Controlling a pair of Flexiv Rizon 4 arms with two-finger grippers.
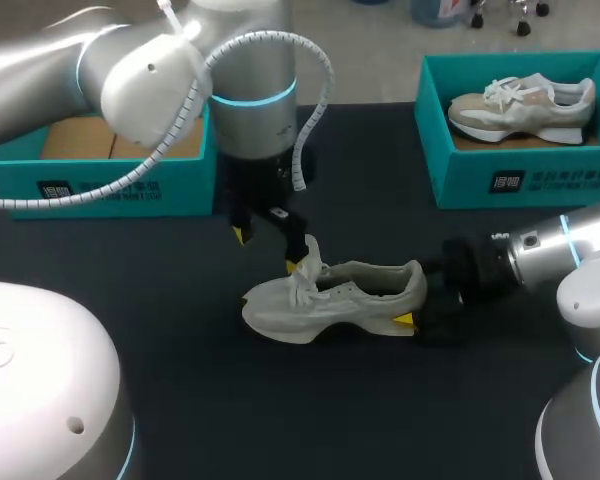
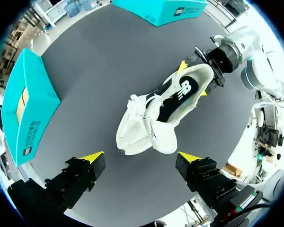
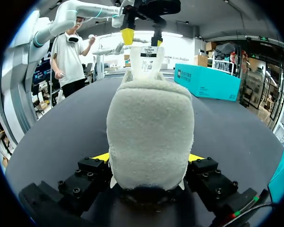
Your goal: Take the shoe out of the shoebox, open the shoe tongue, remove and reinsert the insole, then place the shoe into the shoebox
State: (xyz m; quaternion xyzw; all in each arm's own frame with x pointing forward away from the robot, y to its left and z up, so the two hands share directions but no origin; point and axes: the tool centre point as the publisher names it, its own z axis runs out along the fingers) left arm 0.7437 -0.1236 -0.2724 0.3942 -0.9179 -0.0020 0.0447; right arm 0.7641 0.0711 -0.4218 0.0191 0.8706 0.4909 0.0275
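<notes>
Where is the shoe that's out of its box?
Head view: the shoe lies mid-table, heel between the jaws of the right gripper, left gripper just above its tongue.

My cream suede-and-mesh sneaker (image 1: 330, 300) stands upright on its sole mid-table, outside the box. Its toe points to my left and its heel is pinched between the fingers of my right gripper (image 1: 418, 298). Its white tongue (image 1: 310, 255) stands lifted, and the black insole (image 2: 177, 97) lies inside. The open teal cardboard shoebox (image 1: 110, 188) sits well apart — at the table's far left.
</notes>
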